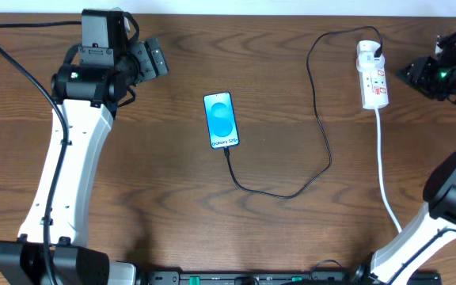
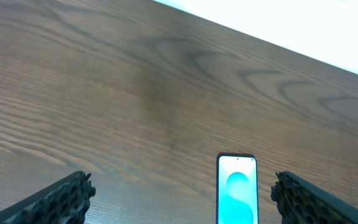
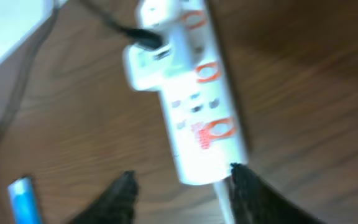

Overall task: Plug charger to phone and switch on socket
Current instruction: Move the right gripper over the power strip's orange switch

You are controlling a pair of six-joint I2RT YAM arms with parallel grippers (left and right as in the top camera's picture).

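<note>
I count the clock with twelve at the far edge of the brown wooden table point(image 1: 291, 229). The phone point(image 1: 221, 120) lies flat in the middle with its blue screen lit and facing up.

The charger point(image 1: 327, 154) is a thin black wire. Its small tip meets the phone's six o'clock end. From there it loops out toward four o'clock, bends up toward twelve, and ends in a black plug point(image 1: 376, 52). The plug is stuck in the far end of the socket point(image 1: 373, 79). So the wire lies on the table between the phone and the socket.

The socket is a little white strip at about two o'clock from the phone, near the far edge. It has red switches point(image 3: 207, 71) along it. A thick white cord point(image 1: 386, 190) comes out of its six o'clock end and runs toward the near edge.

The left gripper point(image 1: 155, 60) is at ten o'clock from the phone, well apart from it. Its fingers point(image 2: 61, 199) are spread wide and hold nothing. In its own camera the phone's top end shows on the table ahead, between the two fingers.

The right gripper point(image 1: 408, 76) is at three o'clock from the socket, just beside it. Its camera picture is blurry. Its fingers point(image 3: 250, 186) are partly apart and hold nothing. One finger looks very close to the socket's corner, but I cannot tell if it touches.
</note>
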